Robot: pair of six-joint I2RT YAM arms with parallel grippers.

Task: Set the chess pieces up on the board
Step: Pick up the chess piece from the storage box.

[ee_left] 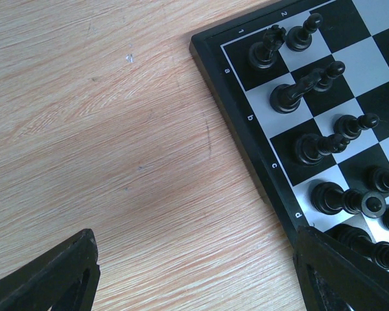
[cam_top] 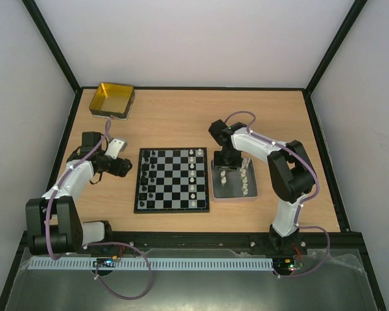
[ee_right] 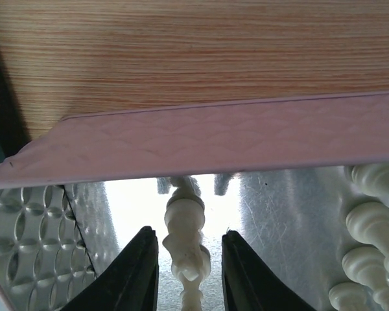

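there, board (ee_left: 236,110) border reads a-d; left hand (ee_left: 194,259) open, right hand (ee_right: 187,230) astride white piece (ee_right: 183,254), grip unclear.

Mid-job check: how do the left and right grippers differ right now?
The left gripper hangs over bare table beside the board corner; the right gripper is down inside the silver tray. The left gripper's jaws stand wide with nothing between them; the right gripper's fingers sit narrow, flanking a white chess piece, though I cannot tell whether they touch it. Both have dark fingers.
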